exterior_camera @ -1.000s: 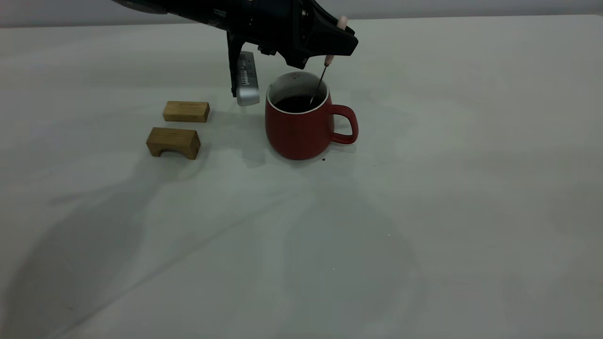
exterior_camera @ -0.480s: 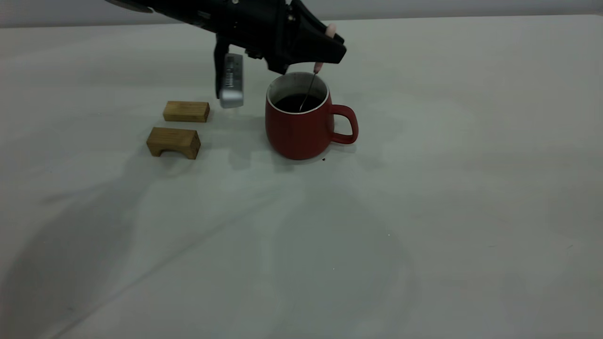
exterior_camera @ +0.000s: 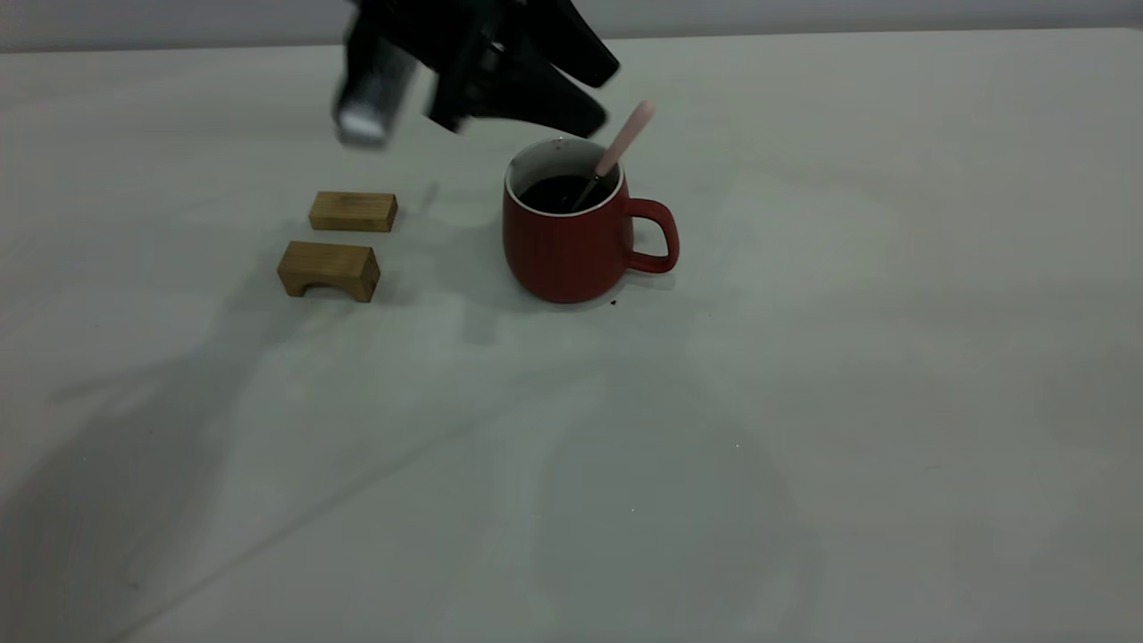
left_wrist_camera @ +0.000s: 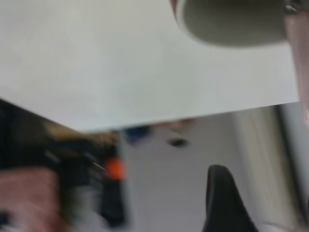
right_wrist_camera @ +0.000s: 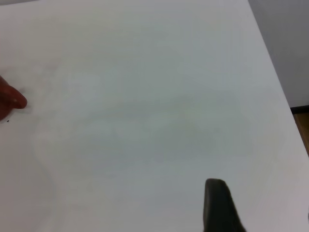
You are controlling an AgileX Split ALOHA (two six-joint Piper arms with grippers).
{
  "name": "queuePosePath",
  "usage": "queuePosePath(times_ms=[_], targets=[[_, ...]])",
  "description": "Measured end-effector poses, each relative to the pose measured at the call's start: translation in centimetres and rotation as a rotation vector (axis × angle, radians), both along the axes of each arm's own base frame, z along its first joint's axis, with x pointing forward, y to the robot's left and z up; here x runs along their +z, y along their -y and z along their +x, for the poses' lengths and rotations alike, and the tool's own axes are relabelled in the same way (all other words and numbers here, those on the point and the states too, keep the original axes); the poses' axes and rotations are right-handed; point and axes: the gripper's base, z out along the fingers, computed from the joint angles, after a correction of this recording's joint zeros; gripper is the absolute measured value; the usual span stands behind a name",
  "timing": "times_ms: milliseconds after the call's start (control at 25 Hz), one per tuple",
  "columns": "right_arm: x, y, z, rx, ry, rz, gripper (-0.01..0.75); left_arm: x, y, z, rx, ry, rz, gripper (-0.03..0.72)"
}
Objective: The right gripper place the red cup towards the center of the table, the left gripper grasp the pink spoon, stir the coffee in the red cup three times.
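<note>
Exterior view, left to right. Two tan wooden blocks are sitting on the tabletop (exterior_camera: 804,402): a flat block (exterior_camera: 353,212) behind, an arch-shaped block (exterior_camera: 328,270) in front, near each other, well apart from the cup.

The left hand (exterior_camera: 585,94) is hanging above and behind the cup's left side, fingers spread, gripping nothing; its silver-grey module (exterior_camera: 371,94) is showing at its left, blurred.

The red cup (exterior_camera: 571,241) is standing upright near the tabletop's middle, handle pointing right, coffee (exterior_camera: 554,192) inside. The pink spoon (exterior_camera: 625,141) is leaning on the rim at the cup's right side, bowl in the coffee, handle tilting up and right, clear of the fingers.

A few dark specks are lying just in front of the cup.

Right hand: only one dark finger (right_wrist_camera: 219,205) is showing in the right wrist view, over bare tabletop; cannot tell whether spread or pressed together.
</note>
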Motion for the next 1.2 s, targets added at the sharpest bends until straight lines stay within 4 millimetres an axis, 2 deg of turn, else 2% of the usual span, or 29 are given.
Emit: queuePosePath(times_ms=[280, 440, 560, 680, 840, 960, 1080, 1200], targets=[[0.0, 0.0, 0.0, 0.000, 0.000, 0.000, 0.474, 6.1, -3.0, -2.6, -0.394, 0.156, 0.316, 0.490], [0.0, 0.0, 0.0, 0.000, 0.000, 0.000, 0.474, 9.6, -4.8, -3.9, -0.517, 0.202, 0.467, 0.490], [0.0, 0.0, 0.0, 0.000, 0.000, 0.000, 0.474, 13.4, -6.0, -4.7, -0.531, 0.315, 0.570, 0.490], [0.0, 0.0, 0.0, 0.000, 0.000, 0.000, 0.474, 18.1, -7.3, -6.1, -0.575, 0.477, 0.669, 0.490], [0.0, 0.0, 0.0, 0.000, 0.000, 0.000, 0.474, 24.8, -9.6, -9.4, -0.809, 0.795, 0.823, 0.490], [0.0, 0.0, 0.0, 0.000, 0.000, 0.000, 0.474, 28.8, -10.7, -12.9, -1.076, 1.052, 0.867, 0.490], [0.0, 0.0, 0.0, 0.000, 0.000, 0.000, 0.474, 30.7, -11.5, -16.4, -1.262, 1.217, 0.890, 0.490], [0.0, 0.0, 0.0, 0.000, 0.000, 0.000, 0.474, 31.2, -12.6, -20.2, -1.291, 1.281, 0.914, 0.490]])
